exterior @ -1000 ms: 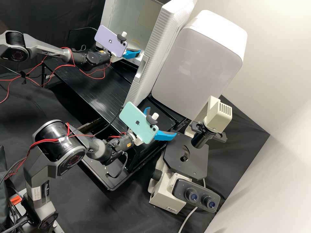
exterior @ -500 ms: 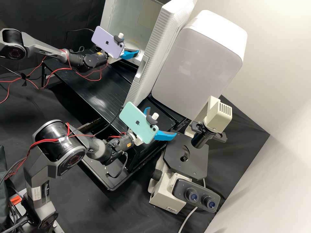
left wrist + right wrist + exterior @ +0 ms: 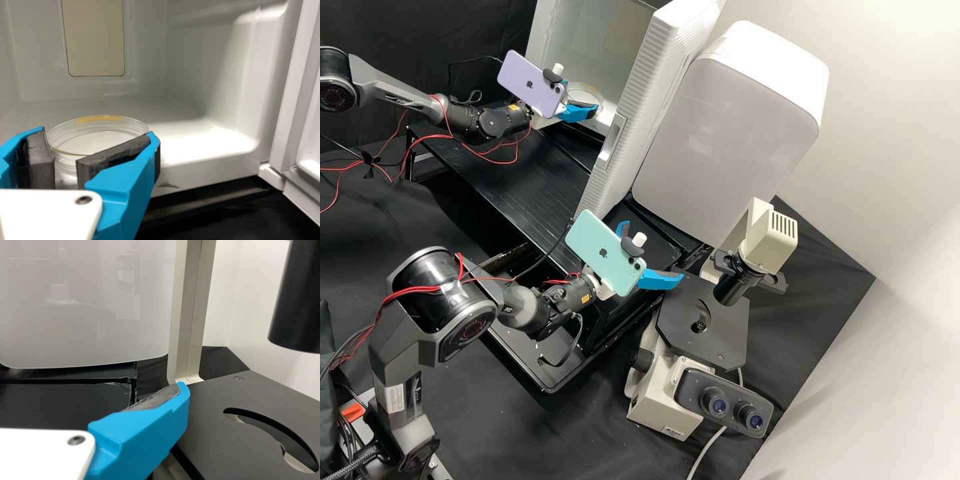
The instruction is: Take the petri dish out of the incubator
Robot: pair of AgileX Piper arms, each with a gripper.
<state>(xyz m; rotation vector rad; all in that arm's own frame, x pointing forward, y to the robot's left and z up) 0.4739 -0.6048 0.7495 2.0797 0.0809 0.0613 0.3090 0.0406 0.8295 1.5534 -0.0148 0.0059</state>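
Note:
The clear petri dish (image 3: 95, 137), with a yellowish strip at its far rim, sits at the front edge of the white incubator's floor (image 3: 200, 145). My left gripper (image 3: 95, 142) is shut on the dish, one blue finger on each side of it. In the high view this gripper (image 3: 579, 110) is at the mouth of the open incubator (image 3: 587, 40), with the dish (image 3: 588, 101) between its fingers. My right gripper (image 3: 657, 267) hangs open over the black microscope stage (image 3: 250, 410), holding nothing.
The incubator's ribbed door (image 3: 640, 100) stands open to the right of the opening. A second white box (image 3: 733, 127) is beside it. A microscope (image 3: 700, 347) stands at the front right. A black raised bench (image 3: 520, 187) runs beneath both arms.
My left arm has drawn back to the left, away from the incubator's inside, with the dish between its fingers. The right arm has not moved.

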